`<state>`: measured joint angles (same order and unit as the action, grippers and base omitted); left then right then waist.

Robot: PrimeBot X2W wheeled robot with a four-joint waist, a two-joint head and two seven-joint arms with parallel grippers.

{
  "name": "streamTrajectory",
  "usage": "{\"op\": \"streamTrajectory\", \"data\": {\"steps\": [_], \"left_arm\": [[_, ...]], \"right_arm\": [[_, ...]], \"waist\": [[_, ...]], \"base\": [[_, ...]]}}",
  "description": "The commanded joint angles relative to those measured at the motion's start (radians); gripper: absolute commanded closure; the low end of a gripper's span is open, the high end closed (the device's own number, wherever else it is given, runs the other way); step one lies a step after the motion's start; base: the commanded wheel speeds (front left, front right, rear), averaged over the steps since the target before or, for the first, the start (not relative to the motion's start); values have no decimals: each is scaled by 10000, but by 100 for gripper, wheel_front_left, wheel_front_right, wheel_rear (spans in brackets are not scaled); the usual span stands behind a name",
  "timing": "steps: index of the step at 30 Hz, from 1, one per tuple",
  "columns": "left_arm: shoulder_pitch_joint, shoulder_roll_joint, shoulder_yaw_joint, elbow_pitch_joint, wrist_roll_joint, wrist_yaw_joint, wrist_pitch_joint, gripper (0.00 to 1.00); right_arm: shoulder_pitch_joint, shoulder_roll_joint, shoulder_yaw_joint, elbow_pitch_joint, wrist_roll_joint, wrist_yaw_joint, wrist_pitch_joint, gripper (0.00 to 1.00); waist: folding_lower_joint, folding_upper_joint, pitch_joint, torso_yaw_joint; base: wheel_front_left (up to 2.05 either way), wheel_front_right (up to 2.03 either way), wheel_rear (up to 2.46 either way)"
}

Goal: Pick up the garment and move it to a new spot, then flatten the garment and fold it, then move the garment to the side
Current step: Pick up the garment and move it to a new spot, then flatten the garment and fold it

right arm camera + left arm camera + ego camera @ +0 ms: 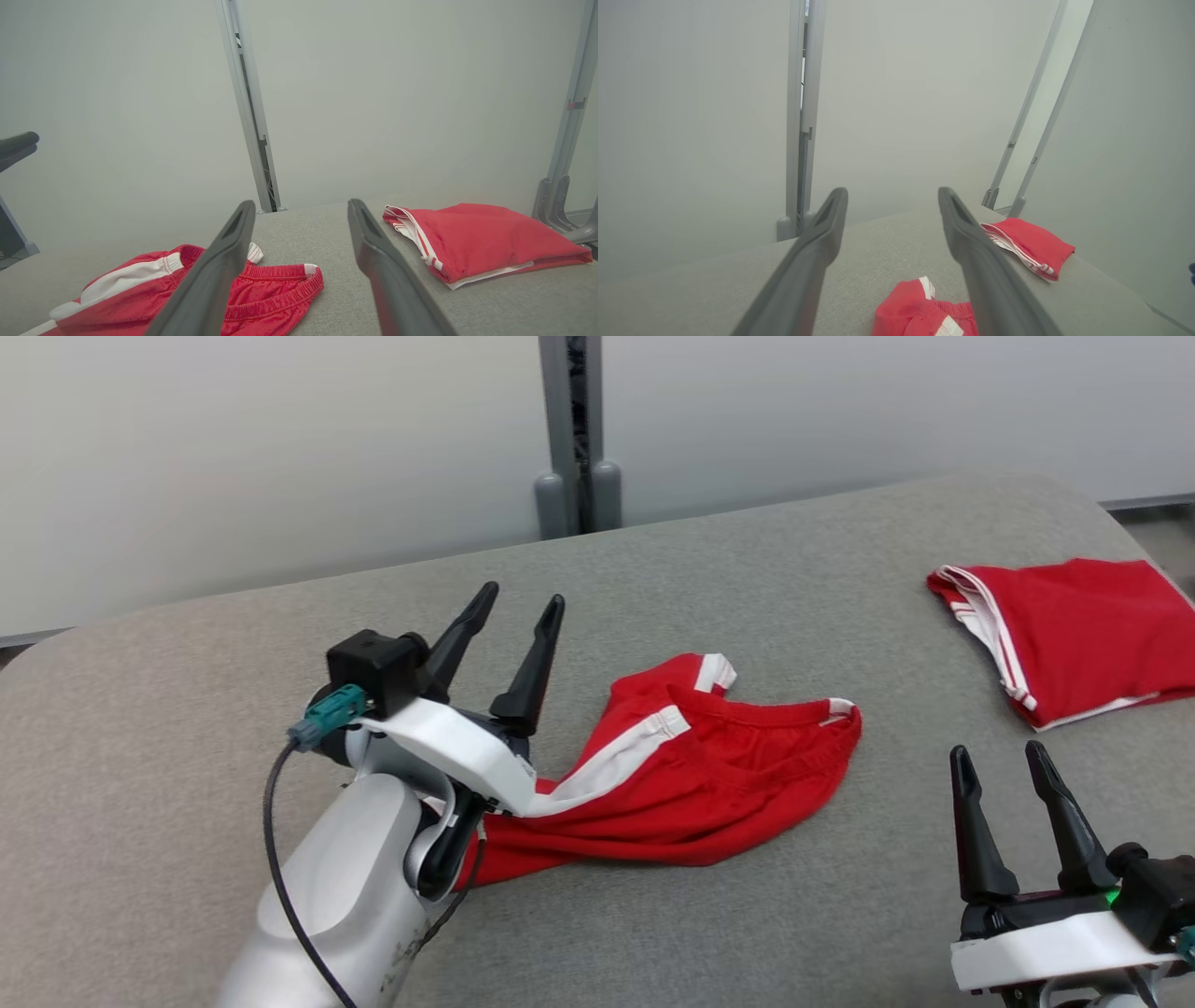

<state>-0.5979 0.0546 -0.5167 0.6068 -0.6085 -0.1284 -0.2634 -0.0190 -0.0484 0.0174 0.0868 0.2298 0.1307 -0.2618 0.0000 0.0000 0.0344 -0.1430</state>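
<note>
A crumpled red garment (691,775) with white side stripes and an elastic waistband lies in the middle of the grey padded table (653,579). It also shows low in the left wrist view as the garment (915,312) and at lower left in the right wrist view as the garment (261,298). My left gripper (523,599) stands open above the garment's left end, fingers apart and empty, lifted clear of the cloth. Open too, my right gripper (999,756) hovers at the lower right, beside the garment, holding nothing.
A second red garment (1074,635), folded flat with white trim, rests at the table's far right edge; it is the folded garment (472,240) in the right wrist view. A grey post (574,439) and pale wall panels stand behind the table.
</note>
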Motion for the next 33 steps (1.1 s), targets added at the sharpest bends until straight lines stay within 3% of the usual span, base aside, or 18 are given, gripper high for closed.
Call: {"op": "streamTrajectory", "data": {"steps": [1,7,15,23,27,33], "left_arm": [[196,168,271,-74,206,-37,-5,0],[833,339,1434,-603,1153,-38,-7,0],[2264,319,3279,-1184,1992,82,-4,0],[3914,61,4542,-2054,2606,11,-6,0],[4626,2,4743,-2354,2866,-5,-6,0],[5062,-9,4426,-2685,2291,116,-6,0]], "right_arm": [[32,-53,-32,-31,-63,0,-47,0],[40,-52,-430,-171,-181,0,-47,0],[2,-55,-569,-304,-286,0,-47,0],[247,-55,-537,-307,-328,0,-47,0],[309,-53,-490,-248,-301,0,-47,0],[381,-53,-452,-237,-288,-2,-47,0]], "waist": [[0,0,-202,635],[0,0,-402,1963],[0,0,-621,3048],[0,0,-757,3351],[0,0,-808,3322],[0,0,-783,3296]], "base": [[0,0,0],[0,0,0],[0,0,0],[0,0,0],[0,0,0],[0,0,0]]}}
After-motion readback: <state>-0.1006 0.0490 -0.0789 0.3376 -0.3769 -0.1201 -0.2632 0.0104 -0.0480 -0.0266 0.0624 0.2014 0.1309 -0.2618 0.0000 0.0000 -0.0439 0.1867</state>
